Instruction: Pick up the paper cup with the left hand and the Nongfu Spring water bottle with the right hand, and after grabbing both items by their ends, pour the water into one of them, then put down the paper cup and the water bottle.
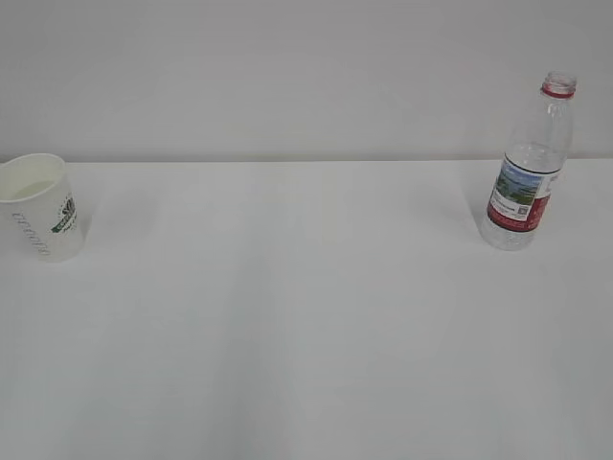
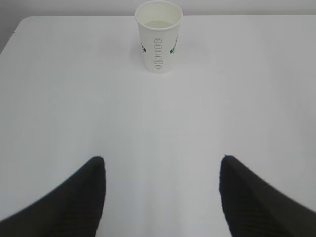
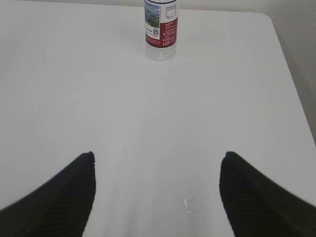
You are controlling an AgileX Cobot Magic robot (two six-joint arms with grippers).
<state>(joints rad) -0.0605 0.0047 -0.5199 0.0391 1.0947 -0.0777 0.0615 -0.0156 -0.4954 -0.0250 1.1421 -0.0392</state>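
Paper cup point(image 1: 40, 206) stands upright at the desk's point(image 1: 306, 326) far left, bottle point(image 1: 527, 168) upright far right. My left hand point(image 2: 160, 197) and right hand point(image 3: 157, 195) hang back, jaws apart and empty. Nothing's grasped yet; I'd judge each must advance straight ahead.

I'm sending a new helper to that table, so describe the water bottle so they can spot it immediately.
Start from the white table against the pale wall and look to its far right corner. The water bottle stands upright there, alone, with no cap on its red-ringed neck. Unlike the short white paper cup at the far left, it is tall, clear and ribbed, with a red landscape label.
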